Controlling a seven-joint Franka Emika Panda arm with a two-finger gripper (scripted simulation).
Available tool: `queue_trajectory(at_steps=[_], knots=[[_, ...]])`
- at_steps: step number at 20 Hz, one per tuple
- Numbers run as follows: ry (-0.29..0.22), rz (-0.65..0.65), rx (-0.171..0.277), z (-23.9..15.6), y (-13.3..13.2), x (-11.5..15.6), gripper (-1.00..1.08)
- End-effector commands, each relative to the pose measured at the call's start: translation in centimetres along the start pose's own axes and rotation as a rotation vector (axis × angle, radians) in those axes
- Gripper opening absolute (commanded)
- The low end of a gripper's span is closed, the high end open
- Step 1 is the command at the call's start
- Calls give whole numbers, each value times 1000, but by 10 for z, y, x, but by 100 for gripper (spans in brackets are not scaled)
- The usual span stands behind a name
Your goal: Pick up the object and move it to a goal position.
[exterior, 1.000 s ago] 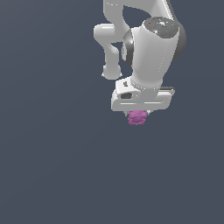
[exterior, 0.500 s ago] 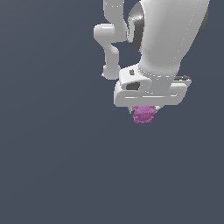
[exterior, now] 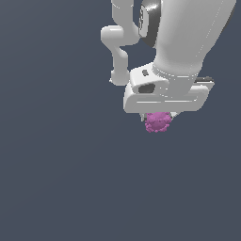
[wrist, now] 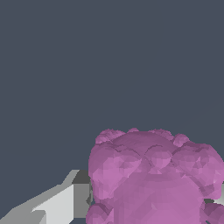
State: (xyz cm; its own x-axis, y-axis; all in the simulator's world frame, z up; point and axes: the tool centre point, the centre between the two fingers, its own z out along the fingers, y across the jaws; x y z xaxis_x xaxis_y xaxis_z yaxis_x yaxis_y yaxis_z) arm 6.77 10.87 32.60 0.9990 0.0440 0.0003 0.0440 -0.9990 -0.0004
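Shifted rightward: object (exterior: pixel 157 122) beneath hand (exterior: pixel 158 116).

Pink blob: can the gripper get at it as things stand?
Likely yes: the pink blob sits right under the gripper, apparently between its fingers, with nothing else in the way.

Since a second ago we see the arm (exterior: pixel 188 42) loom larger and shift toward the exterior view's right. The gripper (exterior: pixel 158 117) has carried the pink blob (exterior: pixel 157 122) slightly rightward and a touch higher in the exterior view, still clamped between the fingers (wrist: pixel 61 203).
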Motion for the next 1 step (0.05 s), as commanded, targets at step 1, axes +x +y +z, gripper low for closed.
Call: queue_trajectory(at_steps=[1], knots=[[0,0,0,-1,0,1,-100]])
